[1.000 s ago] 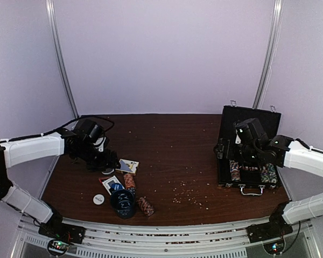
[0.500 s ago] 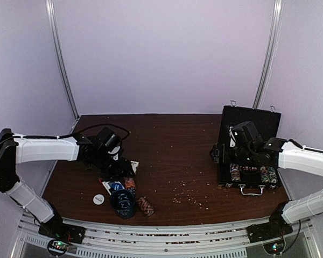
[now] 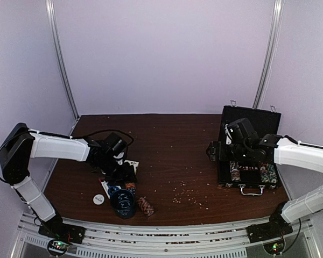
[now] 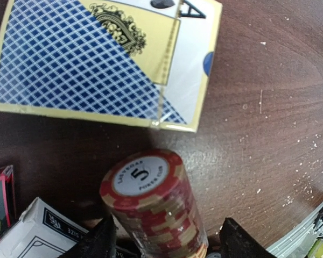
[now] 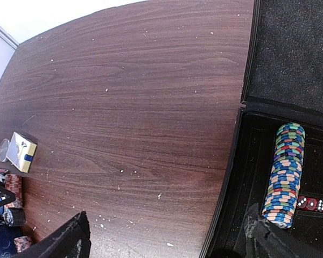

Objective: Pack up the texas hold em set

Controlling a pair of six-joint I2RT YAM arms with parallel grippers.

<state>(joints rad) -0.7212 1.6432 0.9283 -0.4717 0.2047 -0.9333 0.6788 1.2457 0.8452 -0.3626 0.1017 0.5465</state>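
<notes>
The black case lies open at the right with its lid upright. It holds chip rolls; the right wrist view shows a blue multicoloured roll and red dice inside. My right gripper is open and empty over the table by the case's left edge, as the right wrist view shows. My left gripper is open, with its jaws either side of a red "5" chip roll without gripping it. A blue-patterned card deck lies just beyond the roll.
A dark round cup with white scribbles stands at the front left. Beside it are another chip roll, a white dealer button and a second card box. White crumbs dot the table's middle.
My left gripper moved right and down to the pile and now straddles the red chip roll. My right gripper moved left from above the case to its left edge.
</notes>
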